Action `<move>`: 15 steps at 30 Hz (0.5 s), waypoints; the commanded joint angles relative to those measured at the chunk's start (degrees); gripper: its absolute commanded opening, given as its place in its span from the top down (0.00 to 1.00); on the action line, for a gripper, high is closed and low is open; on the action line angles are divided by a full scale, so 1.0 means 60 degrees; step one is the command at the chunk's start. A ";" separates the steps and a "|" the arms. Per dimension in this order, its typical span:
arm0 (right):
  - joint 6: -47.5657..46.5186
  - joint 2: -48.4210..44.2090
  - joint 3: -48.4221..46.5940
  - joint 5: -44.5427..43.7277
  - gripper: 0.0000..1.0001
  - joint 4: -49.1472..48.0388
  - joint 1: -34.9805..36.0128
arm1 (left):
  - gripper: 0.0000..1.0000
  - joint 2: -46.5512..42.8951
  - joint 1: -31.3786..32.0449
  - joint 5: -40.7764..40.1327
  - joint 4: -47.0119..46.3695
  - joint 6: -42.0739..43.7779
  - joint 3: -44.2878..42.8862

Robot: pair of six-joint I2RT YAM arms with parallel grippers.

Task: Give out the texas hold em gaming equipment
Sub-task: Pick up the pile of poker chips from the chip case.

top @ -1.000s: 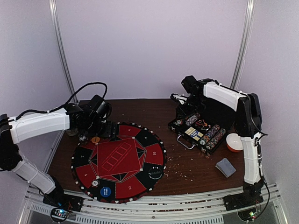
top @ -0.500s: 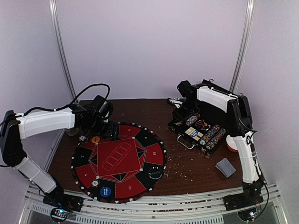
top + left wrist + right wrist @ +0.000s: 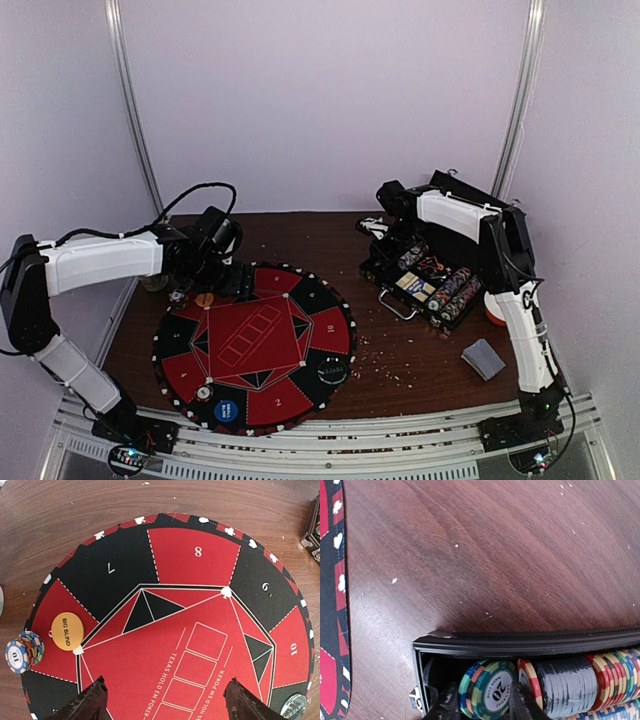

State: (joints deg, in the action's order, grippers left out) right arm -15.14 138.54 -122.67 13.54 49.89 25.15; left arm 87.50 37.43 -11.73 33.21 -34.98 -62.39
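early: one chip stack [image 3: 22, 652] and big blind button [image 3: 67, 630] at the mat's [image 3: 197, 555] left edge; case [image 3: 520, 642] mostly full. left gripper [image 3: 167, 700] gapes open; right gripper [image 3: 482, 705] straddles green chips [image 3: 490, 687], grip unclear.

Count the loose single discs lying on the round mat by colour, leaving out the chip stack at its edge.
Yellow disc: 1
Blue disc: 1
Black disc: 1
Small white disc, too small to tell its kind: 1
Total: 4
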 commanded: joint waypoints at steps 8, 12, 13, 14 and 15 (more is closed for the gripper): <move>0.0181 0.0366 -0.0327 -0.0651 0.83 0.0191 0.0063 | 0.16 0.0150 -0.0152 0.0074 -0.0350 0.0149 0.0126; 0.0400 0.0229 -0.0344 -0.0564 1.00 0.0258 0.0069 | 0.16 0.0128 -0.0163 0.0049 -0.0321 0.0183 0.0130; 0.0481 0.0107 -0.0339 -0.0602 1.00 0.0233 0.0071 | 0.16 0.0092 -0.0164 0.0035 -0.0341 0.0195 0.0128; 0.0563 -0.0032 -0.0359 -0.0638 1.00 0.0219 0.0072 | 0.16 0.0037 -0.0167 0.0026 -0.0380 0.0266 0.0122; 0.0675 -0.0191 -0.0389 -0.0650 1.00 0.0219 0.0061 | 0.16 -0.0031 -0.0169 0.0001 -0.0434 0.0394 0.0105</move>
State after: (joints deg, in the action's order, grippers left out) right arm -13.32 139.52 -123.55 9.85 50.00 25.26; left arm 87.83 36.86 -11.55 32.97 -34.68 -62.22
